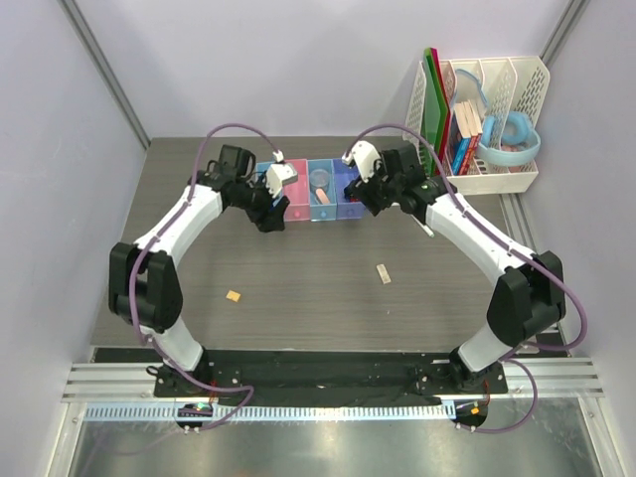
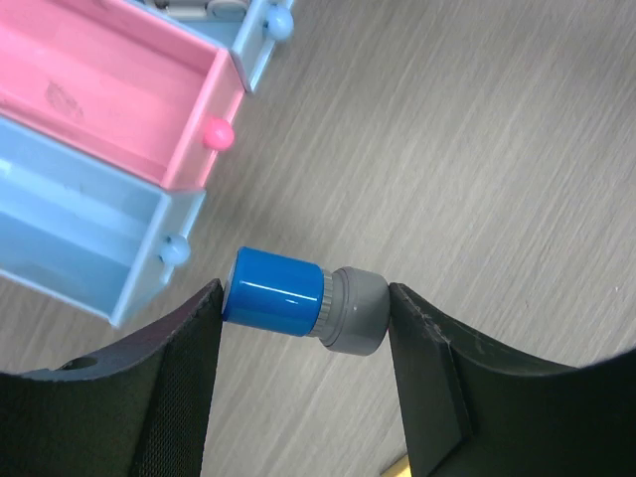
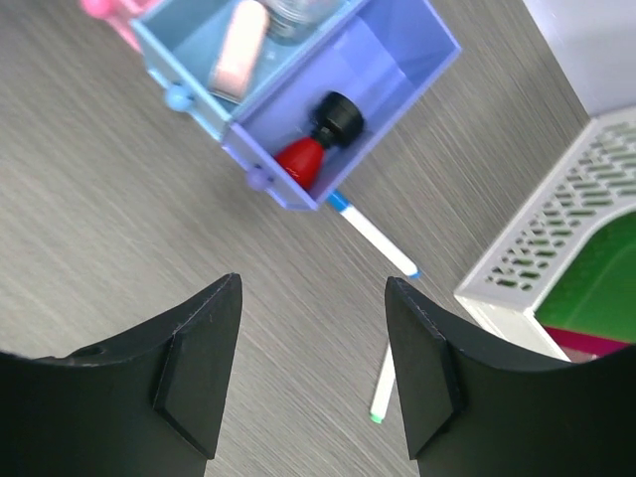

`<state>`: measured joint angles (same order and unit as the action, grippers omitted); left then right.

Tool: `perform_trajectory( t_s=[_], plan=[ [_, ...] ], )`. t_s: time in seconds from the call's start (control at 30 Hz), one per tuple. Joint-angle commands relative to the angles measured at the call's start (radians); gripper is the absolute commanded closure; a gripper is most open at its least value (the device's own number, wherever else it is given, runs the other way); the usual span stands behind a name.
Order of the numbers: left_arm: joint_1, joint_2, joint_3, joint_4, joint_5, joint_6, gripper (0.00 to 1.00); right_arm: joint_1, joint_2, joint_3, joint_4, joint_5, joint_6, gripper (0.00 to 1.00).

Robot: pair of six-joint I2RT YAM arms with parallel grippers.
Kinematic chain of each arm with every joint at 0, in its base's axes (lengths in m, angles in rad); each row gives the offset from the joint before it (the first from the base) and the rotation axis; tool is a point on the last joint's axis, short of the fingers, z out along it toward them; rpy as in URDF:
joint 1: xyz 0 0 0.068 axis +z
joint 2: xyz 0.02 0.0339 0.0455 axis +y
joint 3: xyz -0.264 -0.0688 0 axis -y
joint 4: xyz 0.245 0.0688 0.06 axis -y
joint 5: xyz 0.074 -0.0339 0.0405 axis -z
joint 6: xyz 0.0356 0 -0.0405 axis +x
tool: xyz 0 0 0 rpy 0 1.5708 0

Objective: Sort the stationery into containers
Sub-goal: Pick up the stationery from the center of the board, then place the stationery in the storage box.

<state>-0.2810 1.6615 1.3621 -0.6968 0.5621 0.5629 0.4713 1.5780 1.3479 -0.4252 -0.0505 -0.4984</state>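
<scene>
My left gripper [image 2: 303, 291] is shut on the blue-capped cylinder [image 2: 273, 291], pinching it end to end, blue cap on one pad and grey base on the other. It hovers just in front of the containers [image 1: 320, 204], beside the pink bin [image 2: 204, 139] and a light blue bin [image 2: 139, 273]. My right gripper [image 3: 313, 298] stands open and empty, near the violet-blue bin [image 3: 417, 40], which holds the red-black piece [image 3: 313, 144]. The neighbouring light blue bin holds a pink eraser [image 3: 238, 50] and the clear tape roll [image 3: 293, 15].
Two white pens lie on the table right of the bins, one blue-capped [image 3: 373, 234], one green-tipped [image 3: 383, 388]. A beige eraser [image 1: 384, 273] and a tiny yellow piece [image 1: 233, 295] lie nearer the arms. The white file rack [image 1: 492, 119] stands at the back right.
</scene>
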Motion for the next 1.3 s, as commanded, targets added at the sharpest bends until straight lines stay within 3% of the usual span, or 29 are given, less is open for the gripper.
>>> perform_trajectory(
  t_s=[0.0,0.43,0.93,1.27],
  plan=[
    [-0.041,0.101,0.139,0.031,-0.010,-0.040,0.37,-0.054,-0.027,-0.001,0.040,0.006,-0.003,0.36],
    [-0.139,0.426,0.604,-0.050,0.007,-0.066,0.37,-0.207,-0.116,-0.147,0.055,0.005,-0.009,0.36],
    [-0.222,0.630,0.851,-0.004,-0.053,-0.093,0.37,-0.260,-0.196,-0.260,0.074,0.020,0.003,0.36],
    [-0.225,0.690,0.905,0.131,-0.074,-0.118,0.36,-0.264,-0.214,-0.280,0.074,0.034,0.011,0.36]
  ],
)
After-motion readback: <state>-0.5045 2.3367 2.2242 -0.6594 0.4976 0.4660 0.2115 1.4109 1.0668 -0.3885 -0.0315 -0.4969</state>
